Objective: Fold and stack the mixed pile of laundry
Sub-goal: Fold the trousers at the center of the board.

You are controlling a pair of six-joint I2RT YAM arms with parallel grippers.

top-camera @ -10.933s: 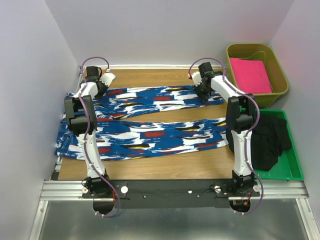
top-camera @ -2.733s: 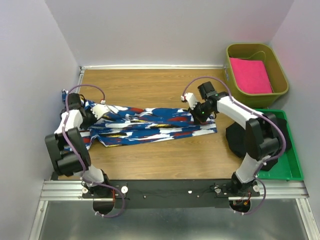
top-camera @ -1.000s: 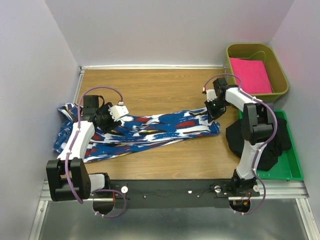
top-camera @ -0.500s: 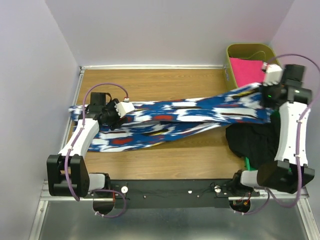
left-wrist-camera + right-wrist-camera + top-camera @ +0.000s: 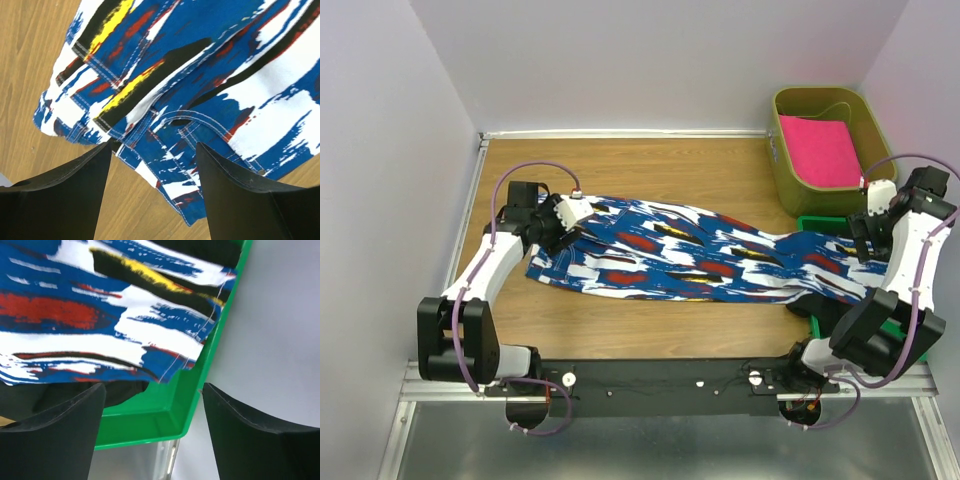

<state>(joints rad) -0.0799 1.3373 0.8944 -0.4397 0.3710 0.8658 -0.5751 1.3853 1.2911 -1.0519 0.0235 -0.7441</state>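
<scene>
The long blue cloth (image 5: 700, 255) has big blotches of white, red and black, with a few thin yellow streaks. It lies stretched out in a slanted band across the wooden table (image 5: 620, 170). Its left end is bunched up near the far left. Its right end reaches over the green tray (image 5: 820, 218) at the right side.

The black garment (image 5: 200, 249) is in that tray, and the blue cloth covers most of it. From above only a small dark bit peeks out under the blue cloth.

The left gripper (image 5: 582, 214) is over the bunched left end. Its jaws are apart and nothing is between them. The right gripper (image 5: 861, 236) is over the tray end. Its jaws are apart too, with the cloth lying loose below them — not pinched.

The top view shows the whole band at once. It also shows the pink cloth (image 5: 820, 150) folded in the olive bin (image 5: 785, 170) behind the tray. The wrist views do not show these.

The left wrist view shows small things the top view misses — rows of white stitching, folded seams and layers that overlap at the cloth's edge. The right wrist view shows the cloth's stitched end draped across the tray. One corner of it lies against the tray's green rim, and the black garment shows above and below it.
</scene>
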